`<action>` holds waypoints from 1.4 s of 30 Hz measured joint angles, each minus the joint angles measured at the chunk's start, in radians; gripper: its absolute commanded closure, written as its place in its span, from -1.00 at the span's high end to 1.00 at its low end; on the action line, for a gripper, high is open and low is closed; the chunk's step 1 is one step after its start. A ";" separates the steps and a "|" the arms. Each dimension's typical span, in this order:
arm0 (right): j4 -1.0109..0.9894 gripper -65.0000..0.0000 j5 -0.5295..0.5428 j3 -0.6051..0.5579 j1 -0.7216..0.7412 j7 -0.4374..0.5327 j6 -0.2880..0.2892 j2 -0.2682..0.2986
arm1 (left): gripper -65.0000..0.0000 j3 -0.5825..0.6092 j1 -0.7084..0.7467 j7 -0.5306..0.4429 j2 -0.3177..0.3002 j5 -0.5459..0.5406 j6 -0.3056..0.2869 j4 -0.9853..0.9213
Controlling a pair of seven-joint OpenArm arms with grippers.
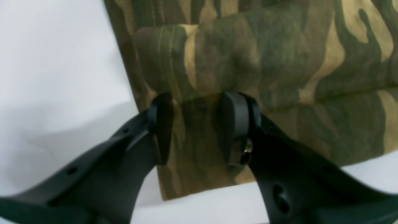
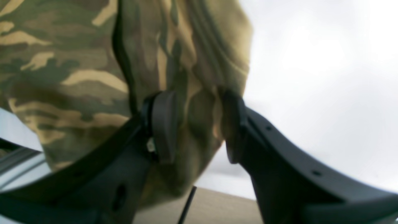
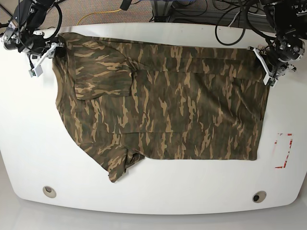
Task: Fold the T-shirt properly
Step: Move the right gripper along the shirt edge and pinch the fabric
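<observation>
The soft camouflage-print T-shirt (image 3: 163,105) lies flat on the white surface (image 3: 29,143), long axis running 9 to 3 o'clock, the left fingers (image 1: 196,127) and right fingers (image 2: 196,127) each parted astride a far corner, grip unconfirmed.
</observation>
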 measured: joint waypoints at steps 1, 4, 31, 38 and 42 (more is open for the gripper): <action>-0.007 -0.29 0.000 0.000 0.000 -0.002 0.002 0.013 | -0.25 -0.001 0.004 0.000 -0.005 -0.003 0.000 0.000; -0.008 -0.29 -0.032 0.002 0.000 -0.009 0.001 0.047 | -0.25 -0.001 0.006 0.005 -0.009 0.002 0.000 0.001; 0.008 -0.28 0.183 -0.153 0.158 -0.002 -0.001 -0.038 | -0.25 0.004 -0.032 0.154 0.014 0.021 0.000 0.203; -0.076 -0.28 0.138 -0.157 0.236 0.004 -0.002 -0.037 | -0.25 0.004 -0.032 0.154 0.014 0.024 0.000 0.201; -0.092 -0.28 0.138 -0.228 0.252 0.007 -0.002 -0.032 | -0.25 0.004 -0.032 0.155 0.014 0.024 0.000 0.200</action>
